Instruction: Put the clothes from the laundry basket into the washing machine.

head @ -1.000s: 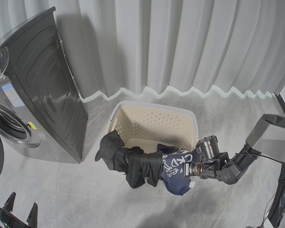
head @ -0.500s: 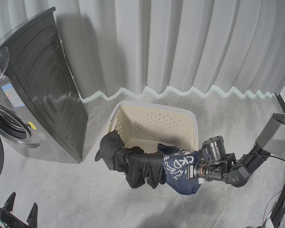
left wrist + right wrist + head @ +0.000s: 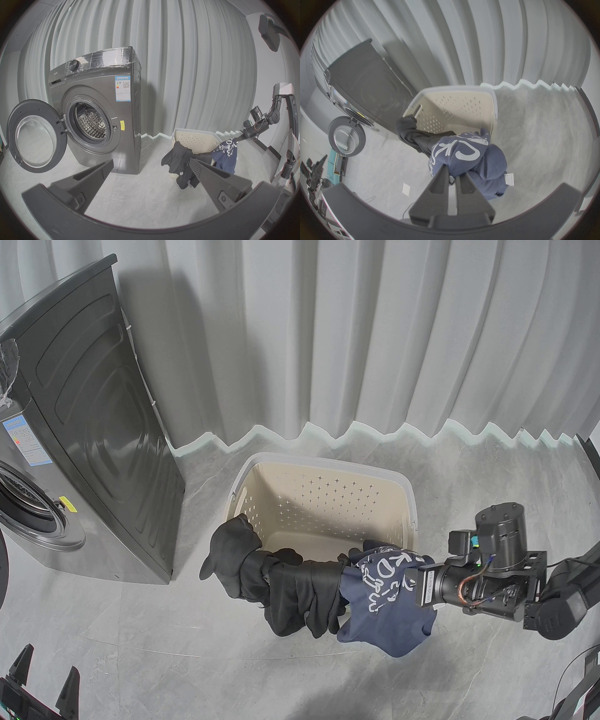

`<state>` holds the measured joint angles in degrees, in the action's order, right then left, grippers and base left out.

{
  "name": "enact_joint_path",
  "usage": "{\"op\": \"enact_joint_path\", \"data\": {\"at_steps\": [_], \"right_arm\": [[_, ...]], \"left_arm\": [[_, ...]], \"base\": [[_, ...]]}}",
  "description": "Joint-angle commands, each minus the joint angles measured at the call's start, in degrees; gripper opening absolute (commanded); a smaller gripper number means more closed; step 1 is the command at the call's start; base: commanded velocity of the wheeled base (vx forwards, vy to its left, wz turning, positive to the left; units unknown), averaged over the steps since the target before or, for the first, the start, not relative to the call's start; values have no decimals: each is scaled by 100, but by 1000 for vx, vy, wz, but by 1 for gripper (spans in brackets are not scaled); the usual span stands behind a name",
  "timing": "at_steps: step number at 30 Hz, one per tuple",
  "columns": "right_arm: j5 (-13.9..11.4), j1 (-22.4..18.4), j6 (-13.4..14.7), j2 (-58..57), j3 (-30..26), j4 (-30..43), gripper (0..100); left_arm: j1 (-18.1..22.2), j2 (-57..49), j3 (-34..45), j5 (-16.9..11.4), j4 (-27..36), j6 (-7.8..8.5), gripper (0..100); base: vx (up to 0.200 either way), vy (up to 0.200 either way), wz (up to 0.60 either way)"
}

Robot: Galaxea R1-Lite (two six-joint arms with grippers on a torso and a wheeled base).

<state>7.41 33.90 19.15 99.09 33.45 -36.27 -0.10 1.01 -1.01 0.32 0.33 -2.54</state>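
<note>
The cream laundry basket (image 3: pixel 325 462) stands on the floor right of the grey washing machine (image 3: pixel 87 440). A black garment (image 3: pixel 275 584) hangs over the basket's near rim. My right gripper (image 3: pixel 420 591) is shut on a navy garment with white print (image 3: pixel 381 599), holding it bunched above the basket's near right corner; one end still touches the black garment. In the right wrist view the fingers (image 3: pixel 440 181) pinch the navy cloth (image 3: pixel 465 156). My left gripper (image 3: pixel 44 677) hangs open and empty at the lower left. The washer door (image 3: pixel 34 137) is swung open, showing the drum (image 3: pixel 92 123).
White pleated curtains (image 3: pixel 350 334) hang behind the basket and the washer. Bare grey floor (image 3: pixel 187 652) lies between the washer front and the basket, and more to the right of the basket.
My right arm has risen, pulling the navy garment up and out over the basket's near rim. The black garment and the left gripper stayed put.
</note>
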Motion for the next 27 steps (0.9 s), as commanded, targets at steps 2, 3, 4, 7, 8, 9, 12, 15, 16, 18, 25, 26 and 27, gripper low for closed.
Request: {"op": "enact_joint_path", "data": {"at_steps": [2, 3, 4, 7, 8, 9, 12, 15, 16, 18, 25, 26, 27], "right_arm": [[-12, 108, 1, -1234, -84, -21, 0], [-12, 108, -8, -1401, -102, -21, 0], [-47, 108, -17, -1559, -146, -21, 0], [-108, 108, -52, -2051, -225, -144, 0], [-108, 108, -52, -2121, -243, -179, 0], [-126, 108, -96, -2306, -278, -328, 0], [-179, 99, -272, -2587, -287, -689, 0], [-293, 90, -465, -2754, -278, -988, 0], [-302, 99, -518, -2789, -278, -1049, 0], [-311, 108, -562, -2816, -278, -1093, 0], [-311, 108, -817, -2825, -269, -1260, 0], [-311, 108, -817, -2825, -278, -1286, 0], [-311, 108, -817, -2825, -278, -1286, 0]], "left_arm": [[1, -40, 84, 3, 2, -1, 100], [1, -40, 84, 3, 2, -1, 100], [1, -40, 84, 3, 2, -1, 100], [1, -40, 84, 3, 2, -1, 100], [1, -40, 84, 3, 2, -1, 100], [1, -40, 84, 3, 2, -1, 100], [1, -40, 84, 3, 2, -1, 100], [1, -40, 84, 3, 2, -1, 100], [1, -40, 84, 3, 2, -1, 100], [1, -40, 84, 3, 2, -1, 100], [-8, -40, 84, -5, 2, 7, 100], [-8, -40, 84, -5, 2, 7, 100], [-8, -40, 84, -5, 2, 7, 100]], "base": [[0, 0, 0], [0, 0, 0], [0, 0, 0], [0, 0, 0], [0, 0, 0], [0, 0, 0], [0, 0, 0], [0, 0, 0], [0, 0, 0], [0, 0, 0], [0, 0, 0], [0, 0, 0], [-200, 0, 0]]}}
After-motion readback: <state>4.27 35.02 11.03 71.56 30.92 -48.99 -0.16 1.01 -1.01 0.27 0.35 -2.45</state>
